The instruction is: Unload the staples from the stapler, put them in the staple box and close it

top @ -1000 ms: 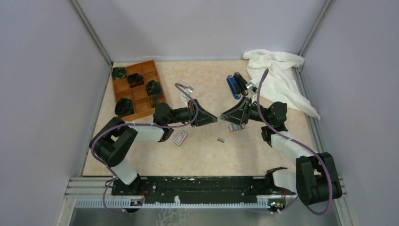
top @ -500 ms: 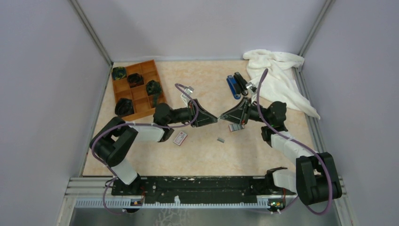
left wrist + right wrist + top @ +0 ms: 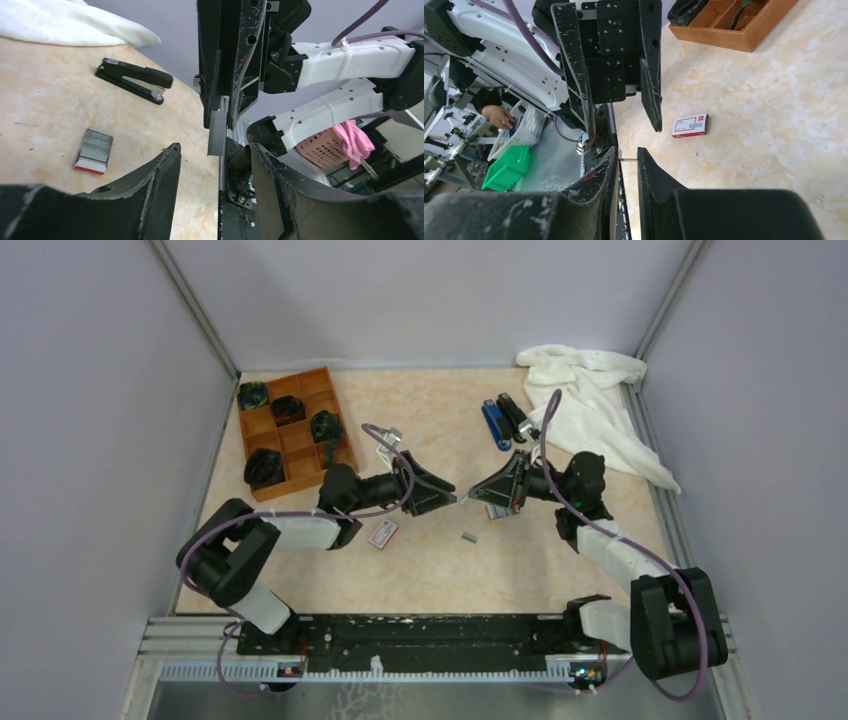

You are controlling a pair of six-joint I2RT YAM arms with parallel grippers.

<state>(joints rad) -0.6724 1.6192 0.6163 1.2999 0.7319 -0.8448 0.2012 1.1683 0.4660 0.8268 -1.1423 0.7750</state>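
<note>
My right gripper is shut on a thin silvery-grey strip of staples and holds it above the table's middle. In the right wrist view the strip shows edge-on between the fingertips. My left gripper faces it tip to tip, open, with the strip's free end just ahead of its spread fingertips, not touching. The black stapler lies shut on the table at the back right, apart from both grippers. Another black stapler shows in the left wrist view.
A blue stapler lies beside the black one. A grey staple block with a red edge and a small grey staple piece lie under the grippers. A white-and-red box, a wooden tray and a white towel are around.
My left gripper has drawn back a little to the left, its elbow has swung out, and its jaws have spread. My right gripper has hardly moved and still holds the strip.
</note>
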